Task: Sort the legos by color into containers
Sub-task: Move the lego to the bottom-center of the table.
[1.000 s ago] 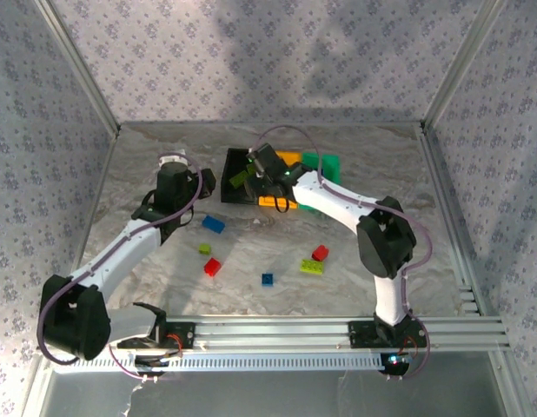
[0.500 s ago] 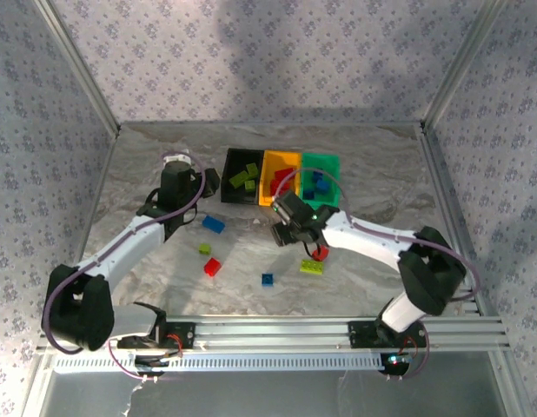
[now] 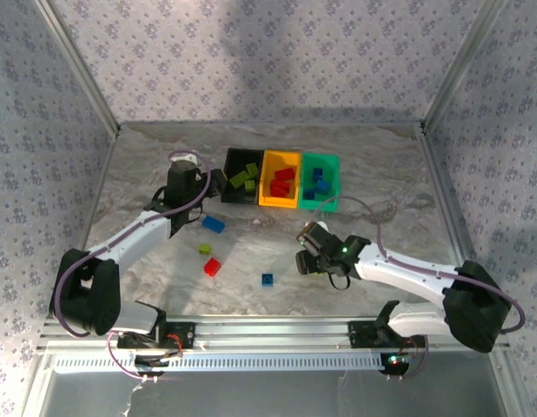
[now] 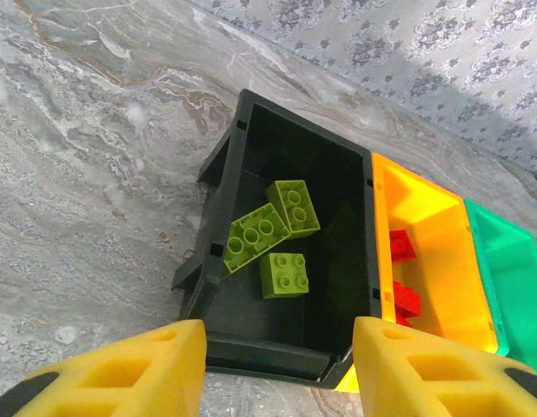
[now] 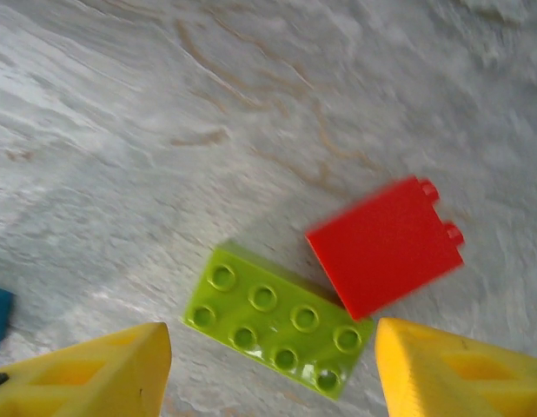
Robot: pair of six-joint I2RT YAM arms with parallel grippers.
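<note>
Above lime lego point(image 5: 277, 333) & red lego point(image 5: 386, 245), R gripper point(image 5: 273, 372) spread wide.

Just beyond the left fingers point(image 4: 121, 365) stands the black bin point(image 4: 338, 278), with three lime bricks point(image 4: 277, 230) lying flat inside. The orange-yellow bin point(image 4: 434, 243) touches it and holds red bricks point(image 4: 403, 300); next comes the green bin point(image 4: 512, 269). Between the right fingers point(image 5: 86, 373) a lime eight-stud brick point(image 5: 277, 321) lies studs-up, and a red brick point(image 5: 386, 245) on its side touches it.

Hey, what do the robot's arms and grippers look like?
Both arms, left arm and right arm, have white links, black joint housings and thin purple cables looping alongside. The left gripper and right gripper have blocky yellow fingers with recessed pockets.
</note>
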